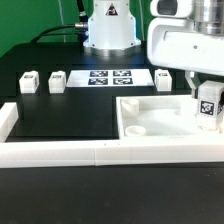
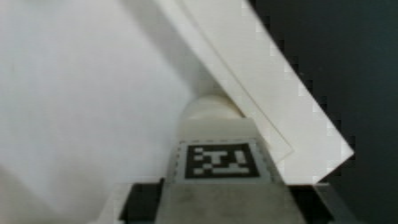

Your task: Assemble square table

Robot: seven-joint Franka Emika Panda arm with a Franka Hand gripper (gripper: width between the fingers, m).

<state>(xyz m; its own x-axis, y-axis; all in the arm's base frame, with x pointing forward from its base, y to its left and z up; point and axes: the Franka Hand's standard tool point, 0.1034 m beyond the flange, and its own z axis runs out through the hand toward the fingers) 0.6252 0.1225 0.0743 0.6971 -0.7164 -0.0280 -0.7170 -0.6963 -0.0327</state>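
The square table's top (image 1: 135,103) is a large white tray with round sockets, lying at the exterior view's right. My gripper (image 1: 204,92) hangs over its right part, shut on a white leg block (image 1: 209,110) with a black-white tag. In the wrist view the same leg (image 2: 222,160) sits between the dark fingers (image 2: 143,203), tag facing the camera, with the top's raised rim (image 2: 249,70) running diagonally beyond it. Two more legs (image 1: 28,82) (image 1: 57,80) stand on the black mat at the left, and a third (image 1: 163,77) stands behind the top.
The marker board (image 1: 108,76) lies flat in front of the arm's base. A long white border wall (image 1: 100,152) runs along the front and turns up the left side (image 1: 8,120). Black mat (image 1: 70,115) stretches between the wall and the top.
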